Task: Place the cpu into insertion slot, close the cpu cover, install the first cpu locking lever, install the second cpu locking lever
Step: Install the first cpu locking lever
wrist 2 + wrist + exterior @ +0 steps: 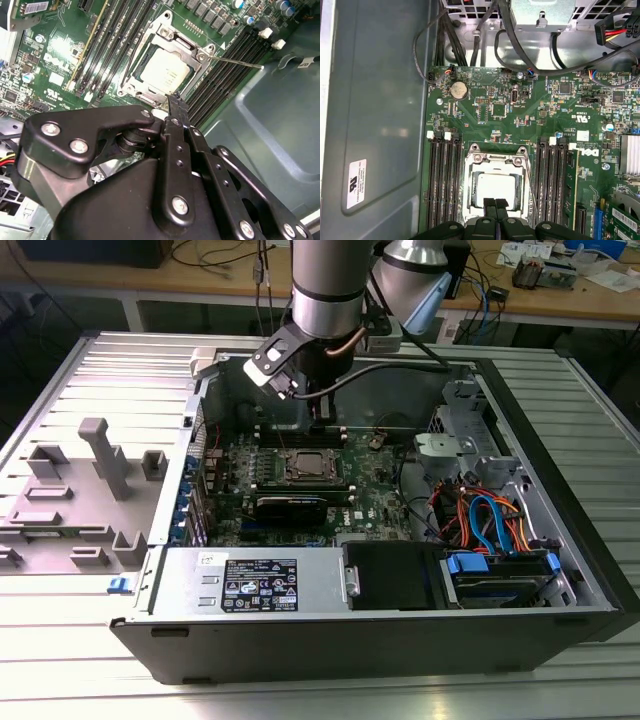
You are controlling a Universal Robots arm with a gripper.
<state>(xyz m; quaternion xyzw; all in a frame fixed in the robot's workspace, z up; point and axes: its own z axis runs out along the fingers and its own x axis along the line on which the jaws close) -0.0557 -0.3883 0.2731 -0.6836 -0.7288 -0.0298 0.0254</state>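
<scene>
1. Table (60, 680): ribbed aluminium surface. It carries the computer case (350, 650), which lies on its side with the panel off.
2. Robot arm (325, 290): comes down into the case from above, over the far half of the green board (370, 495).
3. Power supply (200, 580): silver box along the near wall of the case. It carries a black printed label (260, 585); the print is too small to read.
4. Grey fixture (100, 460): stands on the table to the exterior view's left of the case, apart from it.
5. Drive bay (500, 575): at the exterior view's right, with blue tabs. Orange and blue cables (485, 515) loop above it, well apart from the gripper.
6. Gripper (495, 202): the two black fingers are together with nothing between them. The tips hang over one edge of the cpu; contact cannot be told.
7. Memory slots (442, 180): long black rows on both sides of the insertion slot (471, 148).
8. Cpu cover (497, 159): lies flat on the slot, its window framing the chip.
9. Cpu (497, 185): seated in the slot, silver top up. It bears faint print.
10. Lever (237, 61): thin metal rod that stands out from the slot's corner, with its free end over the memory slots.
11. Coin battery (458, 90): on the board, beyond the slot.
12. White label (356, 182): on the grey inner wall of the case.
</scene>
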